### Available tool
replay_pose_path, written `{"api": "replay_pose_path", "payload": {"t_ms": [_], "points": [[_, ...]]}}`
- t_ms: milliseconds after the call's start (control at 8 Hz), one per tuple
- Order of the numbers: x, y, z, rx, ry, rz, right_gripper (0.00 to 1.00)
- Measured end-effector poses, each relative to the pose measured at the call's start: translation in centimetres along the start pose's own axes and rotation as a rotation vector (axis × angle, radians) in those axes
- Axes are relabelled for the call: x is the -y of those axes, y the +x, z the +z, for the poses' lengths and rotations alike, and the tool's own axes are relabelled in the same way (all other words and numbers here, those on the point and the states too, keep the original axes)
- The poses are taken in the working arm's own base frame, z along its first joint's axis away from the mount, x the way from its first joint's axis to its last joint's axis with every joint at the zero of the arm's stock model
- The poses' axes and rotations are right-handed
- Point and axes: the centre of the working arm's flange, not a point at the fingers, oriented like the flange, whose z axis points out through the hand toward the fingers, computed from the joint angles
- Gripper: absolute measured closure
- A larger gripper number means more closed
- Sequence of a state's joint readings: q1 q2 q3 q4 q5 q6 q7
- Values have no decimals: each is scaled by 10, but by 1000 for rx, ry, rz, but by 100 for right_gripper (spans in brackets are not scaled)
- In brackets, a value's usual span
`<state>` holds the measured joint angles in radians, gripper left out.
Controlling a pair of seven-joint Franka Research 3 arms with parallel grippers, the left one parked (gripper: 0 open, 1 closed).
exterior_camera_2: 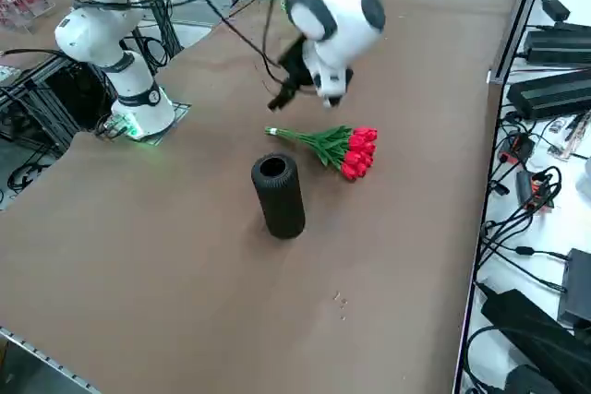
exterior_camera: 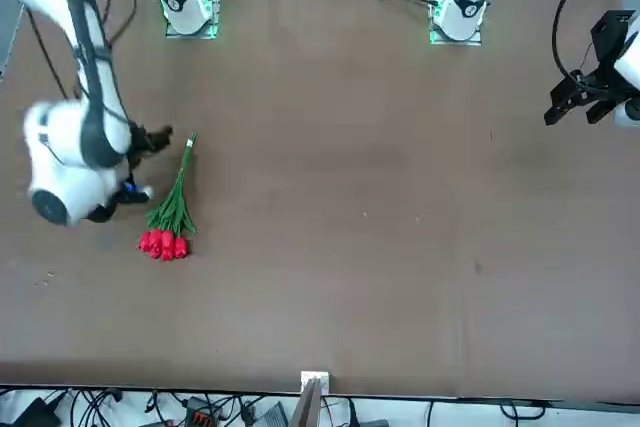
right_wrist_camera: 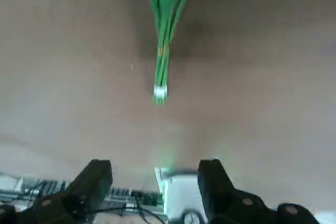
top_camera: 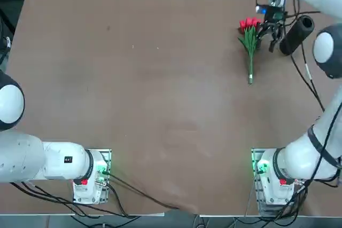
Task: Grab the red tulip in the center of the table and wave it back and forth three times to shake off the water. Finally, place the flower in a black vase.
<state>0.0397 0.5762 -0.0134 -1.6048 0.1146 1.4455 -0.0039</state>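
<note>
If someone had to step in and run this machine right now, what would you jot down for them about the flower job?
Right end effector: open, empty, hanging above the table near the stem end of the red tulip.
Red tulip: lying flat on the table, untouched.
Black vase: standing upright just beside the flower, mouth open, nothing in it.
Done: only the approach towards the flower.
Left: grasp the stem, lift, wave it back and forth three times, then set it in the vase.
</note>
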Motion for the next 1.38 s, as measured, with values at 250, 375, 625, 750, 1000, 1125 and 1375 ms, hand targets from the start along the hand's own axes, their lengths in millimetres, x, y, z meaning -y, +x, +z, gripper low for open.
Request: {"api": "replay_pose_path", "payload": {"t_ms": [250,375,625,750,1000,1125,1375], "points": [[-5,39,30,-25,0,9,0],[-8,52,40,-39,2,14,0],[-7,67,48,-78,31,19,0],[-5,70,49,-91,52,21,0],[-4,75,50,-111,75,24,0],[-4,80,52,-127,75,26,1],[-6,88,55,-154,75,31,2]]}}
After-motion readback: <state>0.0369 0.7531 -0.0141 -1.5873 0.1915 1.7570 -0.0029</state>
